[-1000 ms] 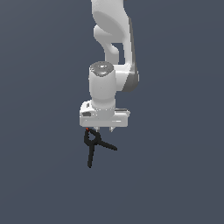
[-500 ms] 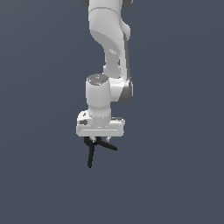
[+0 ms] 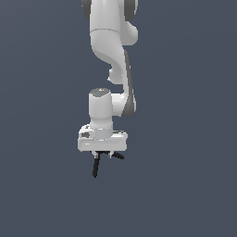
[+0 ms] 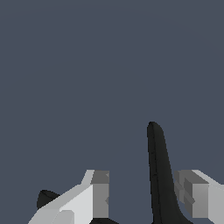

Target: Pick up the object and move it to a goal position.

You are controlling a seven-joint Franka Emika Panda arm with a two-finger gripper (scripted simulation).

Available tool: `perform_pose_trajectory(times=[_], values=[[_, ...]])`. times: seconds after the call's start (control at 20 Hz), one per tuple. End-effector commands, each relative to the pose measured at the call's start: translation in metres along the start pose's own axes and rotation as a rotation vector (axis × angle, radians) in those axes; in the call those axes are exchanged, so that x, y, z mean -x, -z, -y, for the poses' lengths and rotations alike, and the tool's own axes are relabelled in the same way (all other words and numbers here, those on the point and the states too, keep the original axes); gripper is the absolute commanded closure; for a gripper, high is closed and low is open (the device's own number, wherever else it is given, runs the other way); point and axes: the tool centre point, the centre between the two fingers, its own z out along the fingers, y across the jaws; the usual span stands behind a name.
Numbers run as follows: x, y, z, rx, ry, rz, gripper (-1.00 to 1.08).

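The object is a small black clamp (image 3: 96,167) lying under the white hand. In the exterior view only its two thin handles stick out below the hand, and its head is hidden. My gripper (image 3: 102,154) is low over it. The wrist view shows one black handle (image 4: 159,175) standing between the two grey fingers (image 4: 101,192), nearer one finger than the other, with a gap on each side. A second black part (image 4: 46,197) peeks out beyond the other finger. The gripper (image 4: 142,194) is open around that handle.
A plain dark grey-blue surface (image 3: 185,185) fills everything around the arm. The white arm (image 3: 111,51) rises straight above the hand. No other objects show.
The hand has come down over the clamp and shifted slightly to the exterior view's left. More of the clamp is now hidden under the hand.
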Motion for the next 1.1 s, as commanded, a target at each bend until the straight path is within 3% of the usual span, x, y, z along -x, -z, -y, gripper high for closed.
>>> perform_pose_trajectory(times=[0.0, 0.6, 1.05], values=[[-0.001, -0.008, -0.005, 0.001, -0.001, -0.044, -0.20], [0.001, -0.037, -0.026, 0.015, -0.017, -0.243, -0.20], [0.006, -0.045, -0.036, 0.027, -0.029, -0.334, -0.20]])
